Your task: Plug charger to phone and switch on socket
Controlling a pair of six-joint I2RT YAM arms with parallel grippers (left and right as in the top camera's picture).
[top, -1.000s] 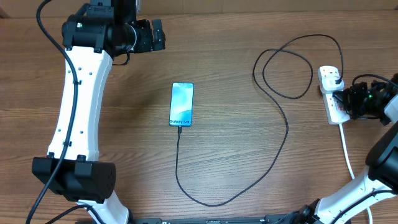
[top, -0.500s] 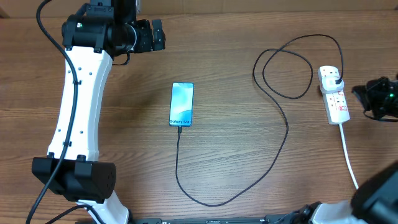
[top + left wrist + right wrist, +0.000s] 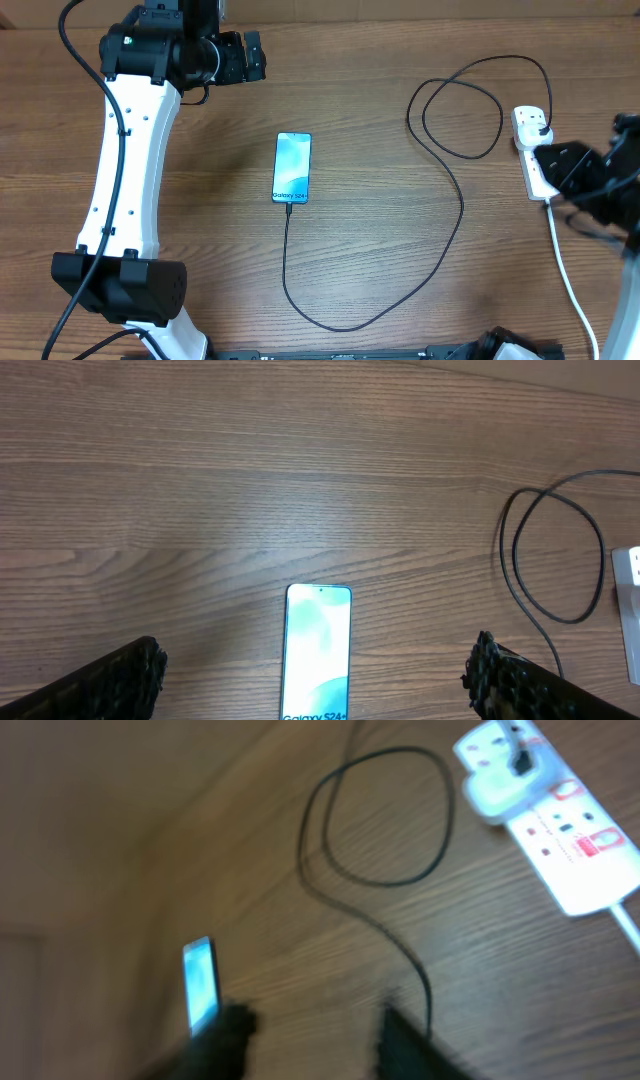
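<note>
Nearest the bases, the charger (image 3: 462, 205) trails a thin black bend across the grained wooden table (image 3: 200, 250). Its tip is already seated in the near short edge of the phone (image 3: 292, 167), a slim slab lit blue-teal at mid-table. On the right the socket (image 3: 555, 845), a glossy white strip with red switch marks, runs near-to-far, with the charger's plug at its far end. The right gripper (image 3: 315, 1025) hangs over its near half, fingers partly apart and empty. I judge this the nearer arm for the switch. Farthest back, the left gripper (image 3: 256, 57) is spread wide and holds nothing.

Brown wood-grain table (image 3: 220, 250), evenly lit
</note>
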